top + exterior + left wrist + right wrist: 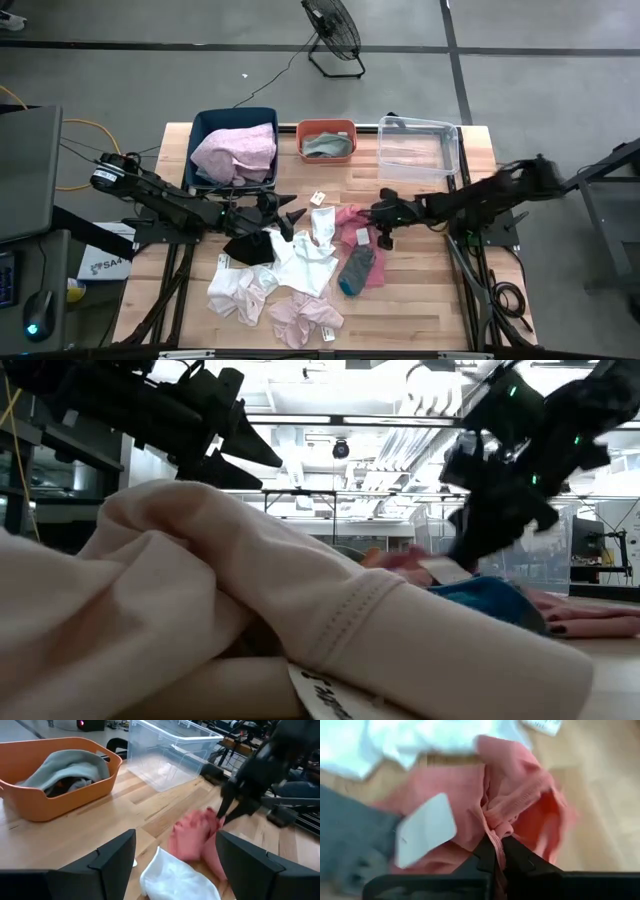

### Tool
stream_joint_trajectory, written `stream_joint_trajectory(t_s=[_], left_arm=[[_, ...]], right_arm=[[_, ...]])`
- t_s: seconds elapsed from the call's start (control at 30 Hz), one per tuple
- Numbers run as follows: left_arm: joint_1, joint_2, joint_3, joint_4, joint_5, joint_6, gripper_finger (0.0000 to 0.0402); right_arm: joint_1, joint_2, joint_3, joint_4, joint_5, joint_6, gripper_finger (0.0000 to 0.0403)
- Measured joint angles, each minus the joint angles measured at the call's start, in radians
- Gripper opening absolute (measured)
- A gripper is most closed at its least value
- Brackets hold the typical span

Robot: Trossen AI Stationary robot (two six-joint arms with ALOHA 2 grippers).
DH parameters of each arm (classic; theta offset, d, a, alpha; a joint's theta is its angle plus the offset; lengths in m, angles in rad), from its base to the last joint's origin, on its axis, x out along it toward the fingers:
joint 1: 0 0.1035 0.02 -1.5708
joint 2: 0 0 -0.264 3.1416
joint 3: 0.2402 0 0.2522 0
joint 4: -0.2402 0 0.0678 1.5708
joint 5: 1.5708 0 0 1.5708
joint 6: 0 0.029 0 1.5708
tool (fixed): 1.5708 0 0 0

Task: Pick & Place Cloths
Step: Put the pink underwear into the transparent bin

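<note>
Pink cloth (510, 805), near the bench's (420, 290) middle, is pinched by a thin fold in the right gripper (496, 851), a hold that could slip on lifting, while the left gripper (290, 215) hangs open over the cloths (290, 275) alongside

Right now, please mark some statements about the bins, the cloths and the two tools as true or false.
1. The right tool is shut on the pink cloth. True.
2. The left tool holds a white cloth. False: its fingers are open and hold nothing.
3. The orange bin holds a grey-green cloth. True.
4. The clear bin is full of cloths. False: no cloth shows in it.
5. The blue bin holds a pale pink cloth. True.
6. The grey sock lies in the orange bin. False: it lies on the table, beside the pink cloth.
</note>
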Motion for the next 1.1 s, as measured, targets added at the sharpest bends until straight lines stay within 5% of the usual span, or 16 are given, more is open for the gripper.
stream_joint_trajectory(t_s=[0.6, 1.1], left_arm=[[0.0, 0.0, 0.0, -0.011, 0.008, -0.025, 0.0268], [0.0, 0.0, 0.0, -0.036, 0.008, -0.049, 0.0268]], right_arm=[[0.046, -0.568, 0.002, -0.074, 0.2, -0.104, 0.0005], [0.045, -0.691, 0.002, 0.35, 0.606, -0.544, 0.0005]])
